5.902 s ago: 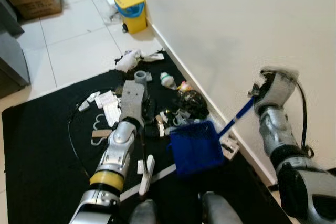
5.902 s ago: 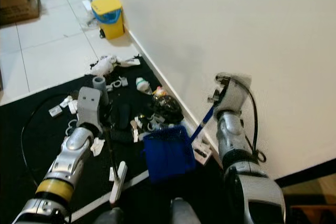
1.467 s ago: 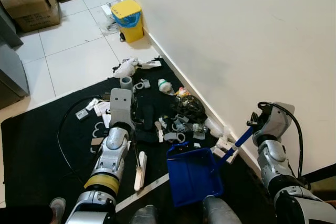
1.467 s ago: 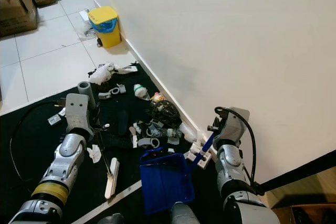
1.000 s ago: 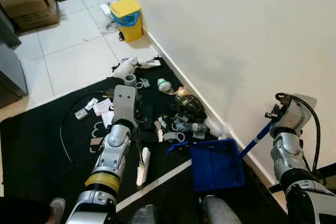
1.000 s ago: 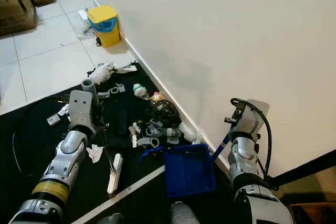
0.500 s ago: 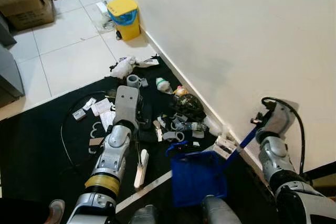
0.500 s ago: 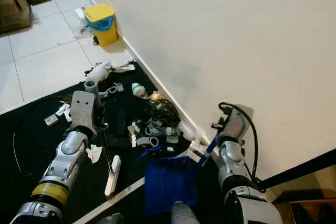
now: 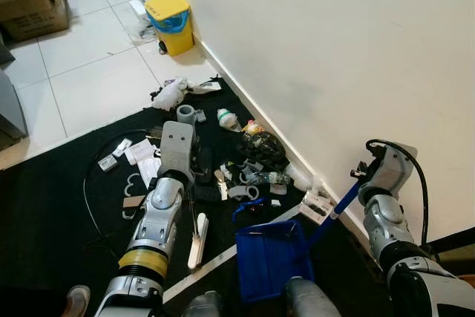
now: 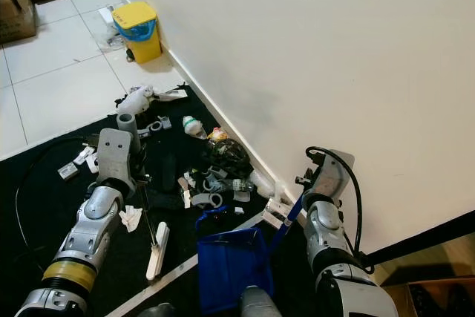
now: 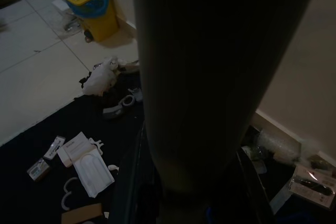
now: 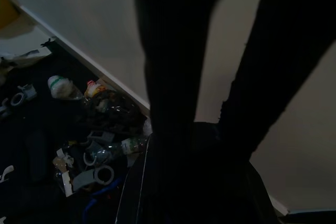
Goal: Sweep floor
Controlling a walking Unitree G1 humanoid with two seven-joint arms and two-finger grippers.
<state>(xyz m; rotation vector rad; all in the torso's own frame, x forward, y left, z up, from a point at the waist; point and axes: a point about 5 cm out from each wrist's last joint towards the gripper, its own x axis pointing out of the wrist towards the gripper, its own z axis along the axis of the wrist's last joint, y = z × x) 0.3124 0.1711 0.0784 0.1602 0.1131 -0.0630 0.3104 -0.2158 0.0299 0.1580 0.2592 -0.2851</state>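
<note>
A blue dustpan (image 9: 271, 257) rests on the black mat (image 9: 52, 213) just before my feet, its mouth toward a heap of litter (image 9: 256, 161) along the wall: plastic bottles, a black bag, grey rings, paper scraps. Its blue handle (image 9: 332, 213) slants up to my right gripper (image 9: 358, 180), which is shut on it close to the wall. My left gripper (image 9: 190, 182) is shut on the thick grey handle of a brush. The white brush head (image 9: 197, 231) lies on the mat left of the dustpan.
A yellow bin (image 9: 169, 12) stands by the wall farther on, with cardboard boxes (image 9: 33, 5) at the far left on white tiles. A black cable (image 9: 93, 198) loops over the mat. A person's shoe (image 9: 74, 301) is at the lower left edge.
The dustpan swung right toward the wall a second ago, came back left, and now sits flat and lower on the mat. The left arm and brush have hardly moved.
</note>
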